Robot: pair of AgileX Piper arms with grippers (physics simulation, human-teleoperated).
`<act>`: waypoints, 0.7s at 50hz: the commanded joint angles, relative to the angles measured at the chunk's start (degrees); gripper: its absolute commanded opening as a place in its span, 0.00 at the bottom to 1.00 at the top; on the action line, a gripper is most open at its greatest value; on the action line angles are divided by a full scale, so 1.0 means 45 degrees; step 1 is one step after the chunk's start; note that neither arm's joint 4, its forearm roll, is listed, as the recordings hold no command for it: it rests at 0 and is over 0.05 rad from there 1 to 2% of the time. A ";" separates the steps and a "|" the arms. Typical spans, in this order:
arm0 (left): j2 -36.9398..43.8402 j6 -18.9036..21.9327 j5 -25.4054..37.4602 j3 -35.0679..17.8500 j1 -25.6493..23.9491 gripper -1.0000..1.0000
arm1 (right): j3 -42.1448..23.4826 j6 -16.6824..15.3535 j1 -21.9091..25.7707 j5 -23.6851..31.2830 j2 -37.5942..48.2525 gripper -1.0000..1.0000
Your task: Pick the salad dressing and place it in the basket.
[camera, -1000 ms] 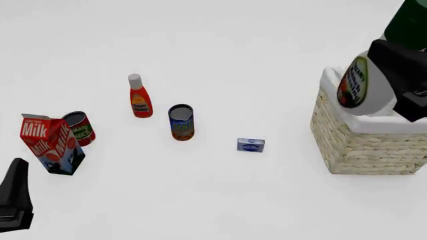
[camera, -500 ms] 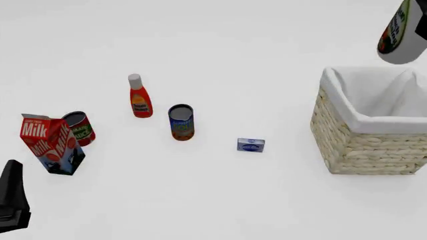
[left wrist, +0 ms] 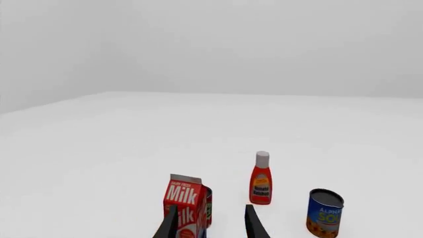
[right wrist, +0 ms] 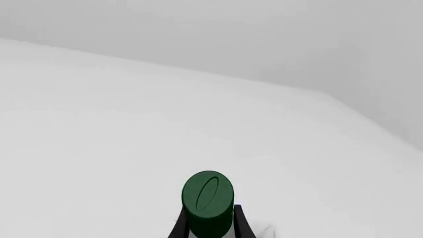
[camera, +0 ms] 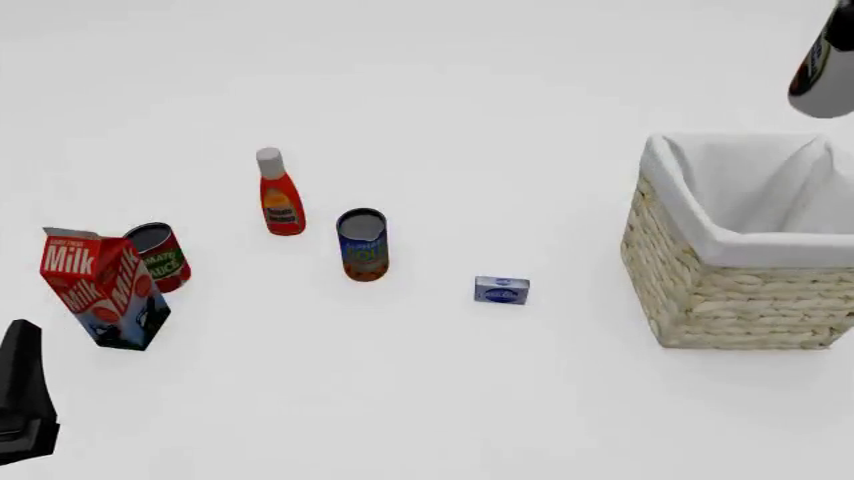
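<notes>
The salad dressing [right wrist: 207, 203] sits clamped between the right pincer [right wrist: 207, 225] fingers, raised above the basket [camera: 727, 290]; the left pincer [left wrist: 210, 223] is released.

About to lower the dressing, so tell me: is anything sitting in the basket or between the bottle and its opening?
Nothing visible does. The dressing hangs in the right gripper above the basket's far right side, mostly out of the front view. The part of the white-lined interior that shows holds nothing. The other groceries stand well off to the left.

two bottles: salad dressing [camera: 823, 75], ketchup bottle [camera: 278, 193]; two cans [camera: 362, 245]; one milk carton [camera: 103, 288]; one small blue-and-white box; one basket [camera: 731, 290].
</notes>
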 commanded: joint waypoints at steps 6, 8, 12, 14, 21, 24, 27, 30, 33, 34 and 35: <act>-0.0001 0.0012 -0.0042 0.0002 0.0120 1.00 | 0.0207 0.0578 -0.0820 -0.1227 0.1142 0.00; -0.0001 0.0062 -0.0024 0.0002 0.0121 1.00 | 0.0237 0.0632 -0.0928 -0.1514 0.1418 0.00; -0.0001 0.0084 0.0002 0.0002 0.0104 1.00 | 0.0402 0.0516 -0.0960 -0.2001 0.1856 0.00; -0.0001 0.0118 0.0011 0.0002 0.0058 1.00 | 0.0424 0.0539 -0.0953 -0.2093 0.1947 0.00; -0.0001 0.0115 0.0076 0.0002 0.0042 1.00 | 0.0317 0.0626 -0.1209 -0.2465 0.2663 0.00; -0.0001 0.0134 0.0105 0.0002 0.0035 1.00 | 0.0206 0.0626 -0.1404 -0.2448 0.2939 0.00; -0.0001 0.0119 0.0117 0.0002 0.0027 1.00 | 0.0132 0.0690 -0.1614 -0.2490 0.3265 0.00; -0.0001 0.0130 0.0119 0.0002 0.0024 1.00 | 0.0128 0.0824 -0.1760 -0.2562 0.3570 0.00; -0.0001 0.0144 0.0138 0.0002 0.0030 1.00 | 0.0197 0.0849 -0.1820 -0.2641 0.3695 0.00; -0.0001 0.0142 0.0155 0.0002 0.0041 1.00 | 0.0248 0.0871 -0.1863 -0.2662 0.3772 0.00; -0.0001 0.0145 0.0163 0.0002 0.0053 1.00 | 0.0301 0.0848 -0.1879 -0.2694 0.3782 0.00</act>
